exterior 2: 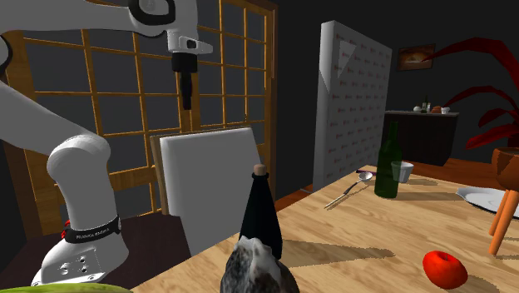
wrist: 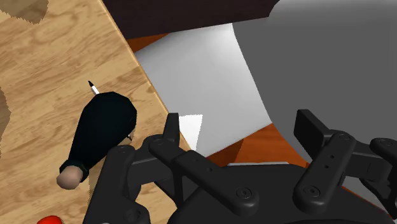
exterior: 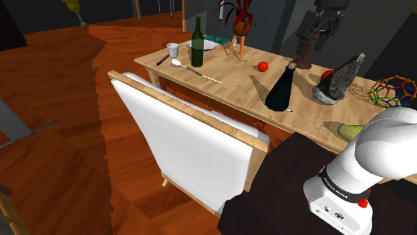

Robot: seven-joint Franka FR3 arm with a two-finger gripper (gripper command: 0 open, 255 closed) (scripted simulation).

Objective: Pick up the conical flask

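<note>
**Flask upright on bench, pincer wide open above it, nothing held**

- Conical flask [exterior: 281, 87]: black, cork-coloured stopper. It stands near the bench [exterior: 227, 90] edge on the chair [exterior: 194, 143] side, between the red ball [exterior: 262, 66] and the grey rock [exterior: 337, 80].
- Second exterior view: the rock covers the flask's lower body, so only neck and shoulders show.
- A small black-tipped white thing pokes out at the flask base. Can't make out what it is.
- Pincer [wrist: 238, 118]: fingers well apart and clasping nothing. In the wrist view the flask sits beside one finger, not between the two. The fingers hang over the chair's white back, just off the bench edge.
- Second exterior view catches the pincer side-on, so the finger gap doesn't read there.
- Shoulder view: the arm blocks part of a green object [exterior: 349, 130] on the bench, and the wire ball [exterior: 394, 90] is cut by the frame edge.
- Writing: the black band [exterior: 342, 189] on the arm base has white lettering that looks like FRANKA EMIKA.
</note>
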